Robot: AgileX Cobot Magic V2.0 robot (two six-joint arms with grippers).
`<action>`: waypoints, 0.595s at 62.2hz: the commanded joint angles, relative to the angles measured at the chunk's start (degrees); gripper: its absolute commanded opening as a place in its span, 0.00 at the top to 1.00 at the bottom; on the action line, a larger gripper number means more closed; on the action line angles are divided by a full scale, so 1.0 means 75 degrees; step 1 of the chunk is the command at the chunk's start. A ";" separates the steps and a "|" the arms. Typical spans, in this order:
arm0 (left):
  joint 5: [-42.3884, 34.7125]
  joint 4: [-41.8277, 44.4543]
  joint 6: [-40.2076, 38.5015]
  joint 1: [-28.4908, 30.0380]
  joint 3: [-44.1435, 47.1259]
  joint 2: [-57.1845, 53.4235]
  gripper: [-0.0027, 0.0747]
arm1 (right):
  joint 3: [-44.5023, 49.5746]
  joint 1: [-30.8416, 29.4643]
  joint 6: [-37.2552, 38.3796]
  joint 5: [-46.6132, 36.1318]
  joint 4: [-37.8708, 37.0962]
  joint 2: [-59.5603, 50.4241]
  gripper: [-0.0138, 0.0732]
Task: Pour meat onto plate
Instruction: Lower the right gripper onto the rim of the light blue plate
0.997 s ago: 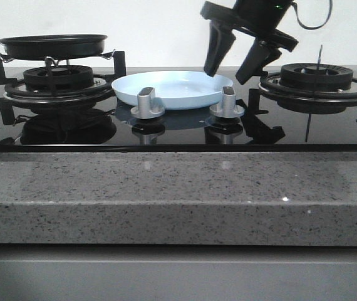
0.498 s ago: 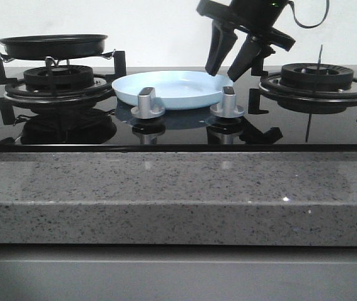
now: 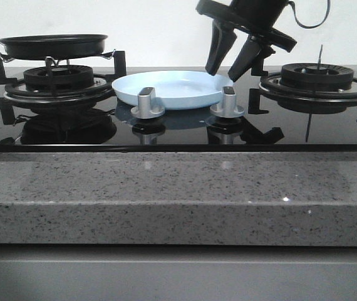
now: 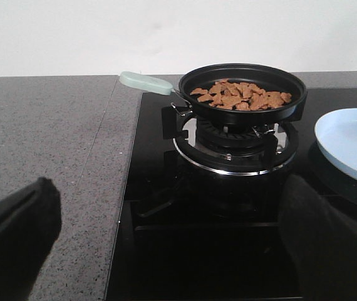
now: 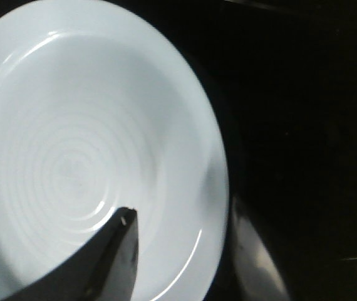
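The meat (image 4: 241, 95) is a heap of small tan pieces in a black frying pan (image 4: 244, 111) with a pale green handle (image 4: 146, 82); the pan (image 3: 53, 45) sits on the left burner. The pale-blue plate (image 3: 172, 89) lies empty on the glass hob between the burners. My left gripper (image 4: 172, 251) is open, well short of the pan, over the hob's left edge; it does not show in the front view. My right gripper (image 3: 224, 70) is open, its fingers (image 5: 113, 257) straddling the right rim of the plate (image 5: 72, 144) with a gap on both sides.
Two silver knobs (image 3: 146, 103) (image 3: 227, 102) stand in front of the plate. A bare burner grate (image 3: 316, 78) is at the right. A grey speckled counter (image 4: 47, 144) borders the hob on the left and a stone ledge (image 3: 166, 194) runs along the front.
My right gripper's fingers have drawn closer together around the plate's right rim and shifted slightly left. The pan and plate have not moved.
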 commanded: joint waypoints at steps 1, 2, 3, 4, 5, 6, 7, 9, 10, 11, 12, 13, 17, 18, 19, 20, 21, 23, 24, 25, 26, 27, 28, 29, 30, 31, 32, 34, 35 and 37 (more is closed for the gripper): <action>-0.0636 -0.0086 -0.0072 -0.0057 -0.0281 0.0066 0.08 | -0.0261 -0.0014 0.0265 0.0135 0.0186 -0.0438 0.42; -0.0636 -0.0086 -0.0072 -0.0057 -0.0281 0.0066 0.08 | -0.0261 -0.0014 0.0306 0.0146 0.0186 -0.0438 0.42; -0.0636 -0.0086 -0.0072 -0.0057 -0.0281 0.0066 0.08 | -0.0261 -0.0014 0.0351 0.0163 0.0186 -0.0438 0.42; -0.0636 -0.0086 -0.0072 -0.0057 -0.0281 0.0066 0.08 | -0.0261 -0.0023 0.0375 0.0174 0.0186 -0.0438 0.42; -0.0636 -0.0086 -0.0072 -0.0057 -0.0281 0.0066 0.08 | -0.0261 -0.0023 0.0393 0.0175 0.0186 -0.0438 0.42; -0.0636 -0.0086 -0.0072 -0.0057 -0.0281 0.0066 0.08 | -0.0261 -0.0023 0.0414 0.0186 0.0186 -0.0438 0.42; -0.0636 -0.0086 -0.0072 -0.0057 -0.0281 0.0066 0.08 | -0.0261 -0.0023 0.0438 0.0195 0.0186 -0.0438 0.42; -0.0636 -0.0086 -0.0072 -0.0057 -0.0281 0.0066 0.08 | -0.0261 -0.0023 0.0514 0.0210 0.0177 -0.0438 0.42; -0.0636 -0.0086 -0.0072 -0.0057 -0.0281 0.0066 0.08 | -0.0261 -0.0023 0.0591 0.0231 0.0157 -0.0438 0.42; -0.0636 -0.0086 -0.0072 -0.0057 -0.0281 0.0066 0.08 | -0.0261 -0.0023 0.0660 0.0246 0.0128 -0.0438 0.42; -0.0636 -0.0086 -0.0072 -0.0057 -0.0281 0.0066 0.08 | -0.0261 -0.0023 0.0731 0.0266 0.0112 -0.0438 0.42; -0.0636 -0.0086 -0.0072 -0.0057 -0.0281 0.0066 0.08 | -0.0261 -0.0023 0.0785 0.0283 0.0087 -0.0438 0.42; -0.0636 -0.0086 -0.0072 -0.0057 -0.0281 0.0066 0.08 | -0.0261 -0.0023 0.0918 0.0318 0.0051 -0.0438 0.42; -0.0636 -0.0086 -0.0072 -0.0057 -0.0281 0.0066 0.08 | -0.0261 -0.0023 0.0930 0.0326 0.0051 -0.0438 0.42; -0.0636 -0.0086 -0.0072 -0.0057 -0.0281 0.0066 0.08 | -0.0261 -0.0023 0.0956 0.0343 0.0034 -0.0438 0.42; -0.0636 -0.0086 -0.0072 -0.0057 -0.0281 0.0066 0.08 | -0.0261 -0.0023 0.0975 0.0344 0.0033 -0.0438 0.42; -0.0636 -0.0086 -0.0072 -0.0057 -0.0281 0.0066 0.08 | -0.0261 -0.0023 0.0984 0.0349 0.0015 -0.0438 0.42; -0.0636 -0.0086 -0.0072 -0.0057 -0.0281 0.0066 0.08 | -0.0261 -0.0023 0.1032 0.0368 0.0005 -0.0438 0.42; -0.0636 -0.0086 -0.0072 -0.0057 -0.0281 0.0066 0.08 | -0.0263 -0.0023 0.1058 0.0380 -0.0007 -0.0438 0.42; -0.0636 -0.0086 -0.0072 -0.0057 -0.0281 0.0066 0.08 | -0.0270 -0.0023 0.1102 0.0390 -0.0024 -0.0438 0.42; -0.0636 -0.0086 -0.0072 -0.0057 -0.0281 0.0066 0.08 | -0.0291 -0.0023 0.1140 0.0406 -0.0044 -0.0438 0.42; -0.0636 -0.0086 -0.0072 -0.0057 -0.0281 0.0066 0.08 | -0.0308 -0.0023 0.1182 0.0427 -0.0075 -0.0438 0.42; -0.0636 -0.0086 -0.0072 -0.0057 -0.0281 0.0066 0.08 | -0.0324 -0.0023 0.1241 0.0458 -0.0104 -0.0438 0.42; -0.0636 -0.0086 -0.0072 -0.0057 -0.0281 0.0066 0.08 | -0.0332 -0.0023 0.1261 0.0475 -0.0154 -0.0438 0.42; -0.0636 -0.0086 -0.0072 -0.0057 -0.0281 0.0066 0.08 | -0.0341 -0.0023 0.1268 0.0485 -0.0185 -0.0438 0.42; -0.0636 -0.0086 -0.0072 -0.0057 -0.0281 0.0066 0.08 | -0.0350 -0.0023 0.1268 0.0486 -0.0196 -0.0438 0.42; -0.0636 -0.0086 -0.0072 -0.0057 -0.0281 0.0066 0.08 | -0.0351 -0.0023 0.1268 0.0504 -0.0204 -0.0438 0.42; -0.0636 -0.0086 -0.0072 -0.0057 -0.0281 0.0066 0.08 | -0.0363 -0.0023 0.1268 0.0533 -0.0204 -0.0431 0.42; -0.0636 -0.0086 -0.0072 -0.0057 -0.0281 0.0066 0.08 | -0.0363 -0.0023 0.1268 0.0545 -0.0204 -0.0431 0.42; -0.0636 -0.0086 -0.0072 -0.0057 -0.0281 0.0066 0.08 | -0.0363 -0.0023 0.1276 0.0561 -0.0204 -0.0425 0.42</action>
